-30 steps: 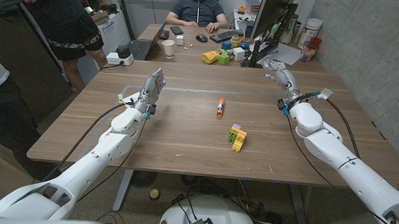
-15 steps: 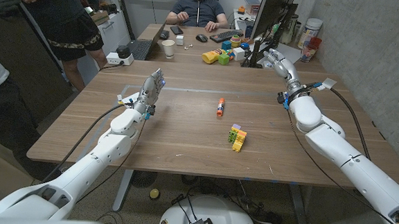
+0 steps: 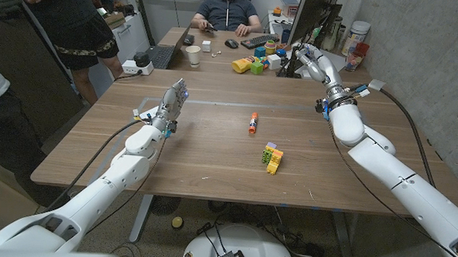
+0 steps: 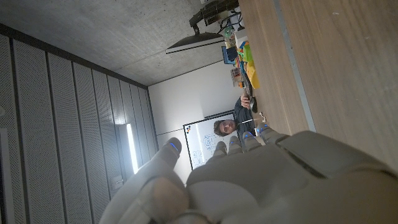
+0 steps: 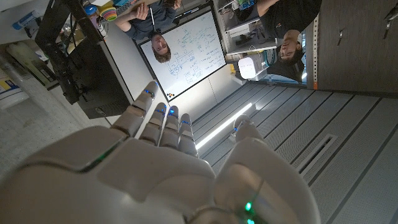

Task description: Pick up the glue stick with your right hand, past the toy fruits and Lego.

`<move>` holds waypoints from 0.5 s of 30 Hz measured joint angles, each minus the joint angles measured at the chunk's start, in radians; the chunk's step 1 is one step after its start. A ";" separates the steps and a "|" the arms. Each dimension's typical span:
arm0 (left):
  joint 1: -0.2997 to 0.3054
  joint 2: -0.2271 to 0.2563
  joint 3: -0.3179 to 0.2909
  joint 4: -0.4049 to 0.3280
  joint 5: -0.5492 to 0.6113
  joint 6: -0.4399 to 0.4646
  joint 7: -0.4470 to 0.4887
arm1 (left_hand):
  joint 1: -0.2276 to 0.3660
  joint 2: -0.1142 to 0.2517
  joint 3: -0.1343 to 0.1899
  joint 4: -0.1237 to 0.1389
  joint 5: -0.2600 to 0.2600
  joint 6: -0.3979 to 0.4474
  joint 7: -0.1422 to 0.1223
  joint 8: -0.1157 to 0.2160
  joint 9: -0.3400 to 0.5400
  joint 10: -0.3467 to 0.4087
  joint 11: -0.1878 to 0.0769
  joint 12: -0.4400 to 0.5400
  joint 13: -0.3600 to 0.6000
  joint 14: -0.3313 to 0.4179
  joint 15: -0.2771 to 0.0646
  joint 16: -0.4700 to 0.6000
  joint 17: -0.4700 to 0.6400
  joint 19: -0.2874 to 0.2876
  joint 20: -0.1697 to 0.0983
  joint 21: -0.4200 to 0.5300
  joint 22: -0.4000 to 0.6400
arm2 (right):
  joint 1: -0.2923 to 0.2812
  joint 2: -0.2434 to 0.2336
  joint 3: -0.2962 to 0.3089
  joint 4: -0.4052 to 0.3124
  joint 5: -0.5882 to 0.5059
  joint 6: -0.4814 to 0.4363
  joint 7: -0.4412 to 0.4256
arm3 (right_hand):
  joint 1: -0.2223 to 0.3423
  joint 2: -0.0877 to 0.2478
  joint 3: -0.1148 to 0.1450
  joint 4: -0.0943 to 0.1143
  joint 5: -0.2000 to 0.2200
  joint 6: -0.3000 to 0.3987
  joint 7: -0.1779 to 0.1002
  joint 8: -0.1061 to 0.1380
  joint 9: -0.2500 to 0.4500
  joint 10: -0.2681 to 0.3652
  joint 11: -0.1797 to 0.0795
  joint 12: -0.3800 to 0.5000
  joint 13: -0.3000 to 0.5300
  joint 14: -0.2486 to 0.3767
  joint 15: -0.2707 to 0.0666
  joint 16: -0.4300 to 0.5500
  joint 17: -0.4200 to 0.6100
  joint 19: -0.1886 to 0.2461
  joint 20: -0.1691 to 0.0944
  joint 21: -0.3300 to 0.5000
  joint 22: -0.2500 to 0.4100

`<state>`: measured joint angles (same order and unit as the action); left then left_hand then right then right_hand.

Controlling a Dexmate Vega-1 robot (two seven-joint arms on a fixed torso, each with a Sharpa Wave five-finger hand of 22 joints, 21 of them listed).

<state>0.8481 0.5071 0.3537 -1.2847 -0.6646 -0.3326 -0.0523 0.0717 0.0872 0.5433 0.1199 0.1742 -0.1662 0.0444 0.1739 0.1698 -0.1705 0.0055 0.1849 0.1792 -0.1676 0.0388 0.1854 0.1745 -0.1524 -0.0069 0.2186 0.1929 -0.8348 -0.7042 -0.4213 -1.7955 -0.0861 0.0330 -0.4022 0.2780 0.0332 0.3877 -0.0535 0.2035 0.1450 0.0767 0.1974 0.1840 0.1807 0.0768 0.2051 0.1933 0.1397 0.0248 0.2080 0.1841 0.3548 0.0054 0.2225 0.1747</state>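
The glue stick (image 3: 253, 123) lies at the centre of the wooden table (image 3: 203, 155), with a Lego block (image 3: 273, 157) near it, lower right. The right hand (image 3: 316, 67) is raised at upper right, fingers apart and holding nothing, well apart from the stick. The left hand (image 3: 173, 102) stands open at centre left; toy fruits (image 3: 249, 64) sit in the upper middle.

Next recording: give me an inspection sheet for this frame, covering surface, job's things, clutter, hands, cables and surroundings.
Surface: wooden table, a pale line across its far part.
Job's things: glue stick lying mid-table, untouched; Lego block stack nearer the robot than the stick; toy fruits at the far edge.
Clutter: paper cup, keyboard and mouse on the desk beyond.
Hands: left hand raised above the table's left part, fingers straight, holding nothing; right hand raised at the far right, fingers apart, holding nothing.
Cables: black cable along the left arm; black cable along the right arm.
Surroundings: seated person at the far desk; standing person at the left; monitor at the right.
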 measured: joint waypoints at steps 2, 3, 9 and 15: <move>0.002 0.001 -0.001 -0.001 -0.001 -0.001 -0.001 | 0.000 0.000 0.000 0.000 0.000 0.000 0.000 0.000 0.000 0.000 0.000 0.000 0.000 0.000 0.000 0.000 0.000 0.000 0.000 0.000 0.000 | 0.000 -0.001 -0.004 -0.010 -0.027 -0.008 -0.006 | 0.000 0.000 0.000 0.000 0.000 0.000 0.000 0.000 0.000 0.000 0.000 0.000 0.000 0.000 0.000 0.000 0.000 0.000 0.000 0.000 0.000; 0.002 0.001 -0.002 -0.001 -0.001 -0.002 -0.001 | 0.000 0.000 0.000 0.000 0.000 0.000 0.000 0.000 0.000 0.000 0.000 0.000 0.000 0.000 0.000 0.000 0.000 0.000 0.000 0.000 0.000 | 0.001 -0.002 -0.008 -0.016 -0.046 -0.015 -0.010 | 0.000 0.000 -0.003 -0.003 0.000 0.000 0.000 0.000 0.000 0.000 0.000 0.000 0.000 0.000 0.000 0.000 0.000 0.000 0.000 0.000 0.000; 0.004 0.002 -0.004 -0.001 -0.004 -0.008 -0.007 | 0.000 0.000 0.000 0.000 0.000 0.000 0.000 0.000 0.000 0.000 0.000 0.000 0.000 0.000 0.000 0.000 0.000 -0.004 0.004 0.000 0.000 | 0.009 -0.004 -0.031 -0.047 -0.140 -0.060 -0.022 | 0.006 -0.006 -0.007 -0.007 0.004 0.003 -0.003 0.000 0.000 0.004 -0.004 0.000 0.000 0.000 0.000 0.000 -0.001 0.000 0.000 0.000 0.000; 0.004 0.002 -0.006 0.005 -0.008 -0.014 -0.015 | 0.000 0.000 0.000 0.000 0.000 0.000 0.000 0.000 0.000 0.000 0.000 0.000 0.000 0.000 0.000 0.000 0.000 -0.004 0.004 0.000 0.000 | 0.023 -0.003 -0.061 -0.071 -0.229 -0.111 -0.024 | 0.024 -0.024 -0.015 -0.024 0.004 0.005 -0.005 0.000 0.000 0.011 -0.011 0.000 0.000 0.007 -0.007 0.000 -0.003 0.007 0.007 0.000 -0.002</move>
<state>0.8521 0.5089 0.3479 -1.2797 -0.6730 -0.3462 -0.0677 0.0717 0.0872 0.5433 0.1199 0.1742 -0.1662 0.0444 0.1739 0.1698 -0.1705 0.0055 0.1849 0.1792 -0.1676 0.0388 0.1853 0.1744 -0.1562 -0.0031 0.2186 0.1929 -0.8122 -0.7077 -0.4825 -1.8665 -0.3149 -0.0776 -0.4266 0.3019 0.0093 0.3729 -0.0774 0.2076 0.1503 0.0713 0.1974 0.1839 0.1913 0.0661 0.2050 0.1932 0.1469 0.0176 0.2080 0.1813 0.3619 0.0125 0.2225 0.1727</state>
